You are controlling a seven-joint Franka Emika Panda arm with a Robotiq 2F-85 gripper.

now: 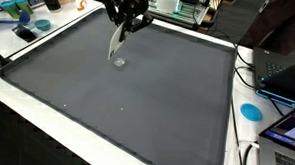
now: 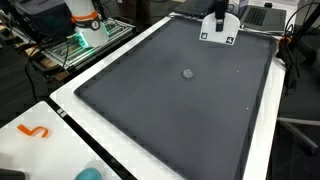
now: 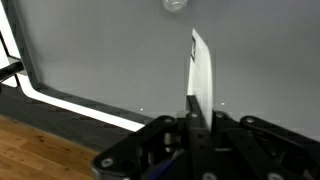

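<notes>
Robotics lab: laptops [image 1: 286, 77] at right edge, loose cables [image 1: 247, 155] lower right, wire rack of lit electronics [image 2: 85, 42] upper left, grey mat [image 1: 137, 97] on white table [image 2: 60, 138].

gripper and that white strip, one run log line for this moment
gripper: shut on white strip | white strip: hangs tip-down over grey mat | small round object: on mat well below strip tip, no contact

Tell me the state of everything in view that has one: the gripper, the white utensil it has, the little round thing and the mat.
gripper: shut on the white utensil.
white utensil: held by one end, tilted, free tip pointing down toward the mat.
small round piece: lying loose on the mat, well clear of the utensil's tip.
dark mat: spread flat.
</notes>
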